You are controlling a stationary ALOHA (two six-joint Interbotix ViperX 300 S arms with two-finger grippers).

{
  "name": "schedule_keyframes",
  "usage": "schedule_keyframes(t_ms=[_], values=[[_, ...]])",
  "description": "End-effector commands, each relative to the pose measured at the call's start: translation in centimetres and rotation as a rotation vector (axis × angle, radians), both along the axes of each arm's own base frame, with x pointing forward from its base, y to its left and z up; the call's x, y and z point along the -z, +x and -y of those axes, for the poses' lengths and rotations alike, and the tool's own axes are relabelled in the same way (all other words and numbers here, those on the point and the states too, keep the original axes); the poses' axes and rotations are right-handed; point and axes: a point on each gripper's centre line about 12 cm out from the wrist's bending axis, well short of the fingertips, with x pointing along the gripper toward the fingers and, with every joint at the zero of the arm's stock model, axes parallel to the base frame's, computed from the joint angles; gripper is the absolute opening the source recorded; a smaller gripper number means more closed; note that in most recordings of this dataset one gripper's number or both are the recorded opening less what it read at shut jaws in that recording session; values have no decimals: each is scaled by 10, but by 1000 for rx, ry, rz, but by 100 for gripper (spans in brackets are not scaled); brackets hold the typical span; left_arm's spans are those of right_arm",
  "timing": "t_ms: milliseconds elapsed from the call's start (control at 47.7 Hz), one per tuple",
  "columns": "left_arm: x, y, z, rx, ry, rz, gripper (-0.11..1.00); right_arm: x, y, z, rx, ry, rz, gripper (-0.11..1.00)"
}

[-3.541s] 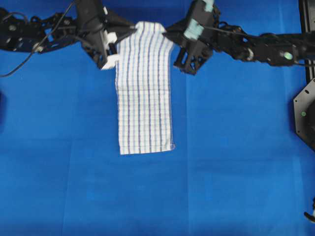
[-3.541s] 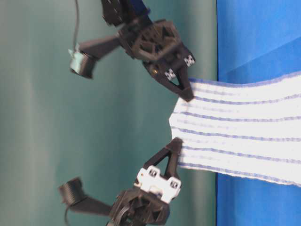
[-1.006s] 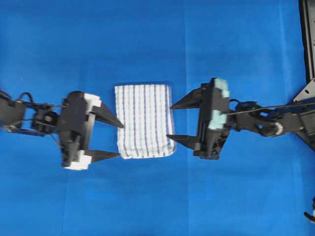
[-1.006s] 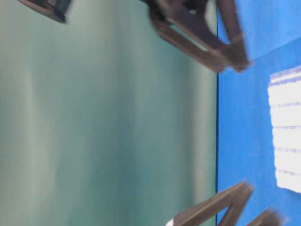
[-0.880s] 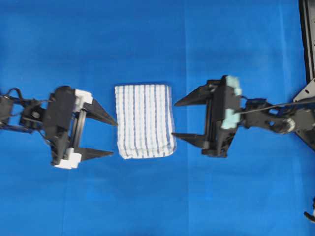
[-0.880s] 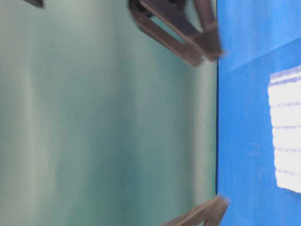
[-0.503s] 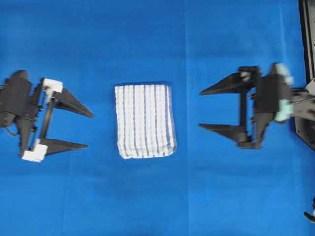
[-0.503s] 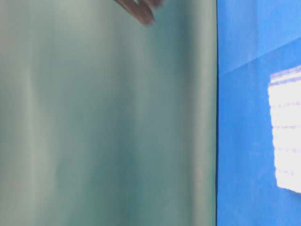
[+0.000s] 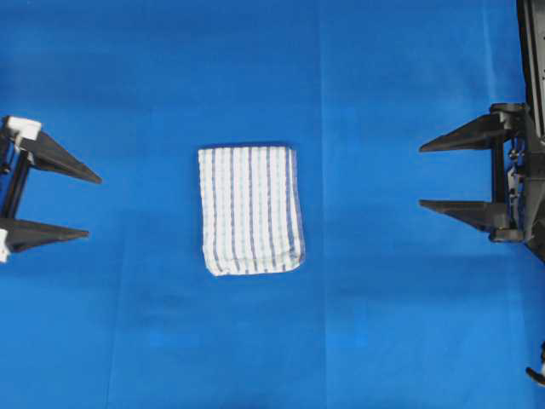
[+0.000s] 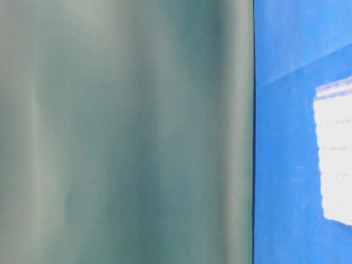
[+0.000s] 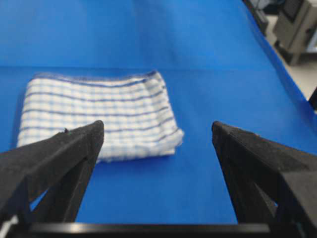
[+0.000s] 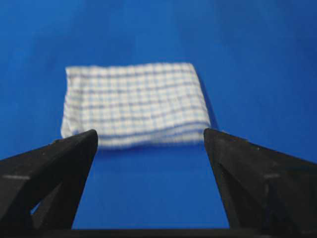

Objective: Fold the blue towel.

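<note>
The towel (image 9: 250, 210) lies folded, left gripper (image 9: 89, 204) and right gripper (image 9: 421, 176) both spread empty well apart; its loose bottom edge might spring open unpressed.

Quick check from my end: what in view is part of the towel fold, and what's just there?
Part of the job:
white towel with blue stripes, folded, lying flat
left gripper, open, off the towel
right gripper, open, off the towel

Just there:
blue sheet under the towel
green backdrop
</note>
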Motion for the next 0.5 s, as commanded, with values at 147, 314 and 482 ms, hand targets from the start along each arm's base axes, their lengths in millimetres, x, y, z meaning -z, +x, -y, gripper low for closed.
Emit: schedule_keyframes(t_ms=[147, 314, 482], values=[[13, -20, -11, -36, 4, 18, 87, 16, -7, 5, 34, -2, -31, 86], [16, -26, -12, -35, 6, 14, 86, 18, -7, 6, 38, -4, -38, 81], [20, -28, -11, -28, 19, -4, 86, 19, -7, 6, 40, -5, -39, 80]])
